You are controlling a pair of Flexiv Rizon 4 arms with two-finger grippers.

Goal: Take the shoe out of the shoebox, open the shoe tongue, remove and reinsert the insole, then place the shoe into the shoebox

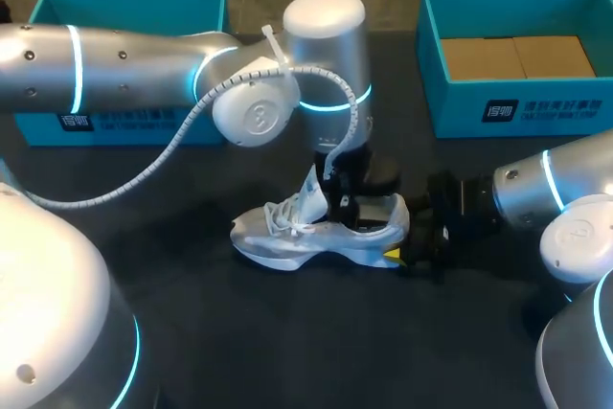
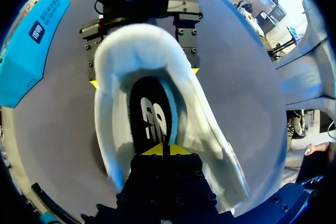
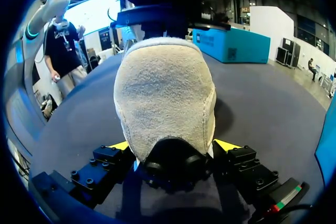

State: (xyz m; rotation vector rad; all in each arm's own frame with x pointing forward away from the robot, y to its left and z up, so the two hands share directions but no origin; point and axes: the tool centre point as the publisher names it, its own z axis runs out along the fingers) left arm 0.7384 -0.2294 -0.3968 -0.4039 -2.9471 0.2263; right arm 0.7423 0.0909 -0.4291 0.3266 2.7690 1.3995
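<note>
The shoe is out of the shoebox and lies on its sole mid-table, with its tongue lifted, so I judge the first two steps done. My right gripper clamps the heel from both sides, while my left gripper is down in the shoe's mouth, its tips drawn together over the insole; I cannot tell whether they pinch its edge. The insole lies inside the shoe, so I judge its removal or reseating to be under way, and boxing the shoe remains.
</note>
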